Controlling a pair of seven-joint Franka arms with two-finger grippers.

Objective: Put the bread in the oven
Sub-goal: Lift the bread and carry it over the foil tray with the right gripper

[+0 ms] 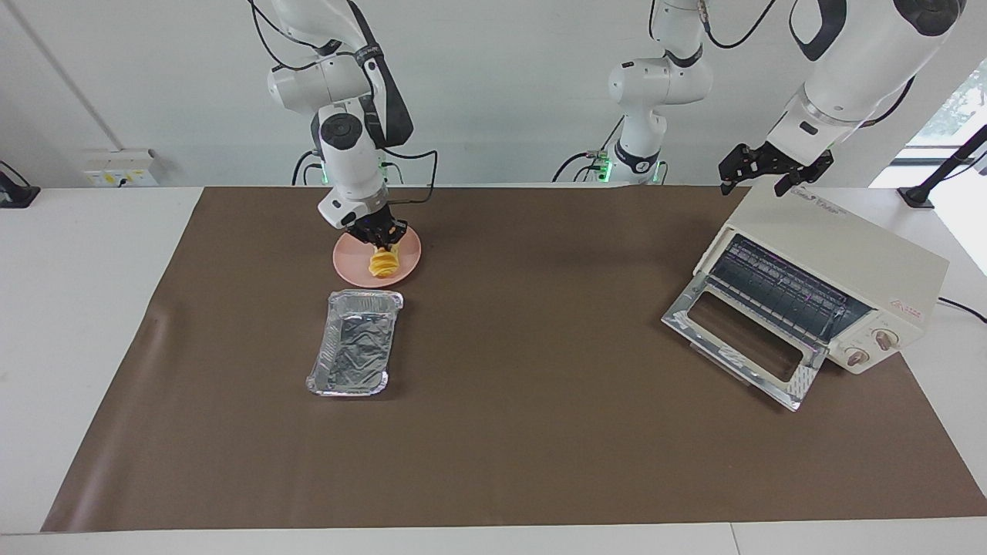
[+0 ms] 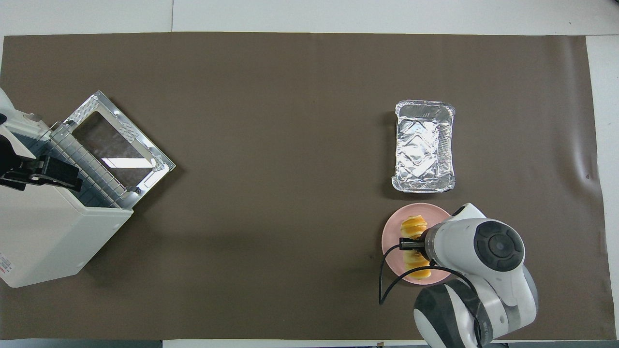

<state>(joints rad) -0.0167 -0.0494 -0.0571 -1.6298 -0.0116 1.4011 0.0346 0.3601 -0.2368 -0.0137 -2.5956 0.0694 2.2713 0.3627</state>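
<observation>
Brown matting is covering the table in the facing view, where the right gripper is pinching the bread on the pink plate, fingers closed around its middle. The left gripper is waiting spread wide above the oven, whose door is lying open to receive the loaf. Overhead, the bread is lying just nearer the robots than the foil tray, the right gripper across its middle.
</observation>
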